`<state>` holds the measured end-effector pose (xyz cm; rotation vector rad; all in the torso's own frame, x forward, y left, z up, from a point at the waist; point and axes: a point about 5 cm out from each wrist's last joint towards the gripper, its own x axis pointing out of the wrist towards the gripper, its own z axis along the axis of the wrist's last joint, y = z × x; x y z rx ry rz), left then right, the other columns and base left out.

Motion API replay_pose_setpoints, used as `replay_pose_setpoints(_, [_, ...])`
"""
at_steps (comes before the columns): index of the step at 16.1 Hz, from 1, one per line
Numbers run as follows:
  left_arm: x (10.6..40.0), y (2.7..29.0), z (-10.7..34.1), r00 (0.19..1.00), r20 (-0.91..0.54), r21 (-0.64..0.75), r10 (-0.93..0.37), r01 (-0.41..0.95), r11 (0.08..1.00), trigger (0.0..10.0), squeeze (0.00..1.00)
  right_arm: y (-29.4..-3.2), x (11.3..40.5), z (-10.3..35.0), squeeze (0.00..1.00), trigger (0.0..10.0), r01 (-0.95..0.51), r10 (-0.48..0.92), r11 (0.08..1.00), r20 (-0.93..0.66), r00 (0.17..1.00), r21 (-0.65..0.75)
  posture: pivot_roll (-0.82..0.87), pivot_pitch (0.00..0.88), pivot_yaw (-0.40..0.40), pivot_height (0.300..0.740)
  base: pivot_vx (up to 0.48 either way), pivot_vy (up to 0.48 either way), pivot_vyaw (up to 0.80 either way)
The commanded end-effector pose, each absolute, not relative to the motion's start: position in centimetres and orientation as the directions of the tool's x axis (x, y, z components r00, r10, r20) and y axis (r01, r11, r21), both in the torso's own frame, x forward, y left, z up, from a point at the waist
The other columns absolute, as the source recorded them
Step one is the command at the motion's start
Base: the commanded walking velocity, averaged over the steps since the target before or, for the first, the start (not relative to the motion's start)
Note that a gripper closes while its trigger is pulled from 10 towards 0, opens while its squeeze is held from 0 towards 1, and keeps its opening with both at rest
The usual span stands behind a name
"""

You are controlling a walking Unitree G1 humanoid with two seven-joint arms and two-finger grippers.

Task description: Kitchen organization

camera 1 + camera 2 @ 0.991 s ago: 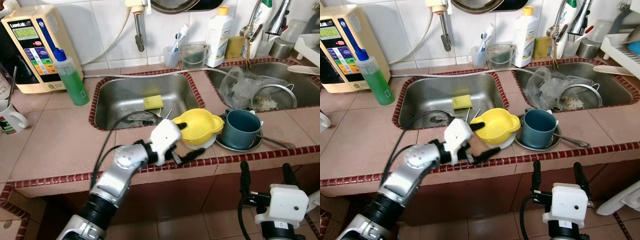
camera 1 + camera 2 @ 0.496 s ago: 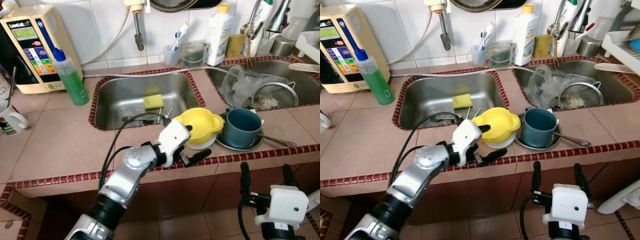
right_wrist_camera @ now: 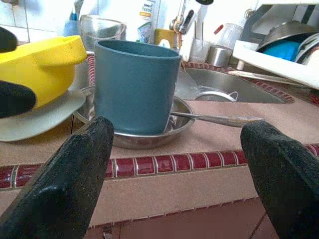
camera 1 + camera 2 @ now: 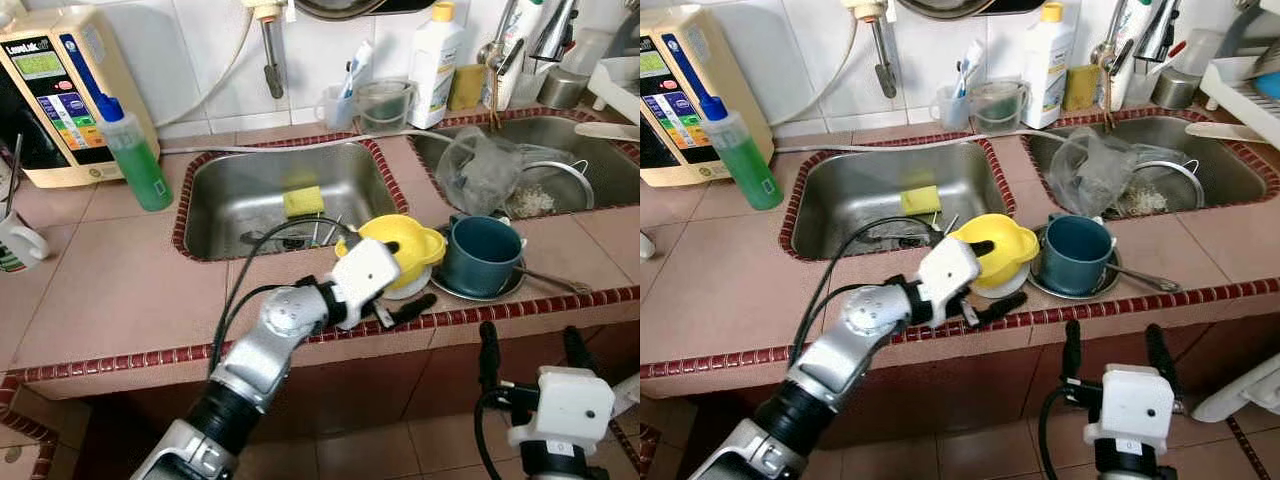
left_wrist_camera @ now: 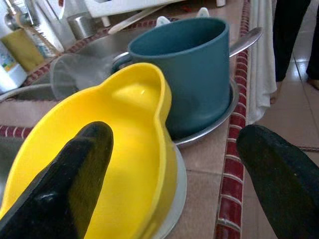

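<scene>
At the table's back left corner we see a beige water-filter machine (image 4: pixel 50 90), with a green liquid soap bottle (image 4: pixel 135 160) just beside it. A yellow sponge (image 4: pixel 303 201) lies in the left steel sink (image 4: pixel 215 195). A crumpled clear plastic bag (image 4: pixel 478 170) sits in the right sink, and a white mug (image 4: pixel 15 243) stands at the table's left edge.

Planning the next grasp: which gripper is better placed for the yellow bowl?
Left. The left gripper is open at the yellow bowl, one finger over its rim, the other outside. The right gripper is open too, but sits in front of the counter edge, facing the teal cup.
</scene>
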<state>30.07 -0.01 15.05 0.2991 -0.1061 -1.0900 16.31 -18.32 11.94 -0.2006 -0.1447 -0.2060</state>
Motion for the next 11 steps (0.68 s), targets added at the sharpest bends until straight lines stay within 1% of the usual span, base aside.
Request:
replay_pose_setpoints(1, [30.2, -0.5, 15.3, 0.45, -0.074, 0.321, -0.89, 0.855, 0.406, 4.9, 0.0, -18.2, 16.3, 11.6, 0.0, 10.0, 0.218, -0.193, 0.959, 0.144, 0.971, -0.181, -0.3, 0.075, 0.107, 0.74, 0.0, 0.0, 0.0])
replay_pose_setpoints(2, [30.1, -0.7, 15.3, 0.45, -0.085, 0.325, -0.889, 0.856, 0.402, 5.4, 0.0, -18.2, 16.4, 11.6, 0.0, 10.0, 0.218, -0.193, 0.959, 0.145, 0.97, -0.18, -0.3, 0.075, 0.109, 0.74, 0.0, 0.0, 0.0])
replay_pose_setpoints(3, [30.2, -0.9, 15.0, 0.46, -0.109, 0.333, -0.881, 0.852, 0.404, 4.8, 0.0, -18.2, 16.4, 11.6, 0.0, 10.0, 0.219, -0.194, 0.959, 0.146, 0.97, -0.178, -0.31, 0.075, 0.111, 0.74, 0.0, 0.0, 0.0])
replay_pose_setpoints(4, [30.3, -0.9, 14.8, 0.464, -0.129, 0.335, -0.876, 0.852, 0.402, 4.0, 0.0, -18.1, 16.4, 11.6, 0.0, 10.0, 0.22, -0.196, 0.959, 0.146, 0.97, -0.177, -0.31, 0.075, 0.114, 0.74, 0.0, 0.0, 0.0])
replay_pose_setpoints(5, [30.4, -0.9, 14.5, 0.472, -0.151, 0.34, -0.868, 0.85, 0.403, 4.2, 0.0, -18.1, 16.3, 11.6, 0.0, 10.0, 0.222, -0.198, 0.959, 0.145, 0.969, -0.176, -0.31, 0.076, 0.12, 0.74, 0.0, 0.0, 0.0])
replay_pose_setpoints(6, [30.6, -1.0, 14.3, 0.485, -0.179, 0.334, -0.856, 0.849, 0.41, 0.4, 0.0, -18.1, 16.2, 11.6, 0.0, 10.0, 0.225, -0.201, 0.958, 0.144, 0.969, -0.176, -0.32, 0.074, 0.122, 0.74, 0.0, 0.0, 0.0])
replay_pose_setpoints(7, [30.7, -1.1, 14.3, 0.485, -0.183, 0.329, -0.855, 0.85, 0.412, 0.0, 0.0, -18.1, 16.2, 11.6, 0.0, 10.0, 0.227, -0.204, 0.958, 0.144, 0.968, -0.176, -0.32, 0.075, 0.123, 0.74, 0.0, 0.0, 0.0])
replay_pose_setpoints(9, [30.9, -1.1, 14.2, 0.497, -0.211, 0.34, -0.842, 0.845, 0.413, 0.0, 0.0, -18.0, 16.1, 11.5, 0.0, 10.0, 0.232, -0.209, 0.957, 0.143, 0.968, -0.175, -0.32, 0.073, 0.13, 0.74, 0.0, 0.0, 0.0])
replay_pose_setpoints(11, [31.1, -1.2, 14.3, 0.507, -0.21, 0.341, -0.836, 0.84, 0.423, 0.0, 0.0, -18.0, 16.1, 11.5, 0.0, 10.0, 0.234, -0.211, 0.957, 0.141, 0.967, -0.174, -0.32, 0.069, 0.133, 0.74, 0.0, 0.0, 0.0])
